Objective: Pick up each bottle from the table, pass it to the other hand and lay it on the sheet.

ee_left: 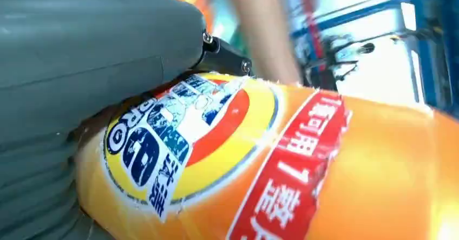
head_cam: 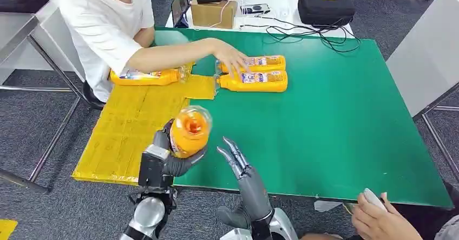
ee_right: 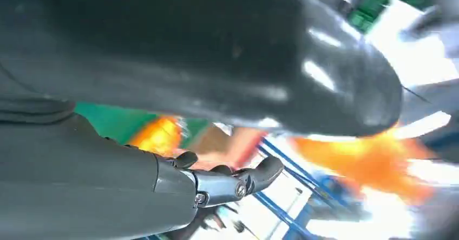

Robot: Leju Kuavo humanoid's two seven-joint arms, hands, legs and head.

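My left hand (head_cam: 168,156) grips an orange bottle (head_cam: 189,130) lifted above the table's near edge, its cap end turned toward the head camera. The left wrist view shows that bottle's label (ee_left: 216,159) close up under my left thumb (ee_left: 103,50). My right hand (head_cam: 238,161) stands just right of the bottle, fingers apart and holding nothing; its fingers (ee_right: 233,183) are spread in the right wrist view. Two more orange bottles (head_cam: 254,80) (head_cam: 260,63) lie side by side on the green table (head_cam: 346,121). A fourth bottle (head_cam: 146,77) lies at the far end of the yellow sheet (head_cam: 135,126).
A person in a white shirt (head_cam: 108,28) sits at the far left, one hand (head_cam: 230,58) resting on the two table bottles. Another person's hand (head_cam: 376,215) holds a small white object at the near right. Black cases, a cardboard box and cables lie on the white table behind.
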